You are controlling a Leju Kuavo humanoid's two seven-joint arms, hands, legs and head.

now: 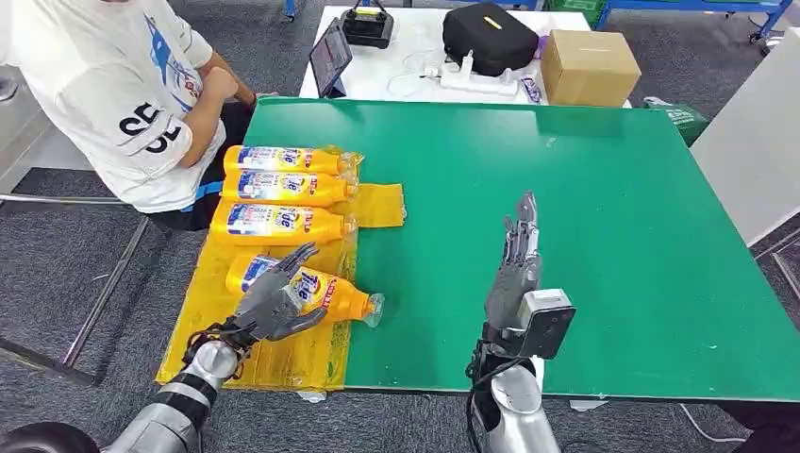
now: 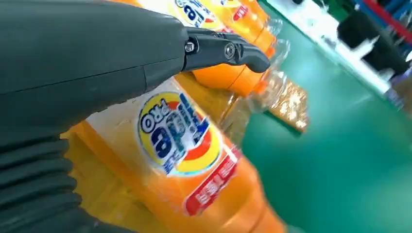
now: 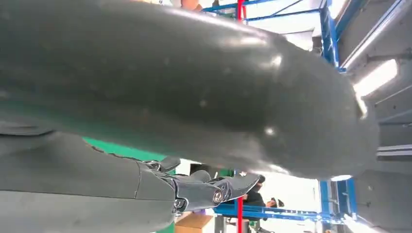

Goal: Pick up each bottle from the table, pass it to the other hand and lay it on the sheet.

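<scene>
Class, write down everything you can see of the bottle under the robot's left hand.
The bottle is orange-yellow glossy plastic with a white-and-blue label bearing a round logo and a red strip, and a clear cap end. It lies on its side on the yellow sheet, cap end reaching onto the green table, nearest the robot of four bottles. The left hand is above its label end.

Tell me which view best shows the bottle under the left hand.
The head view: it shows the whole bottle lying on the yellow sheet, with the left hand over its label end. The left wrist view gives a blurred close-up of its label, partly behind the fingers. The right wrist view faces elsewhere.
</scene>
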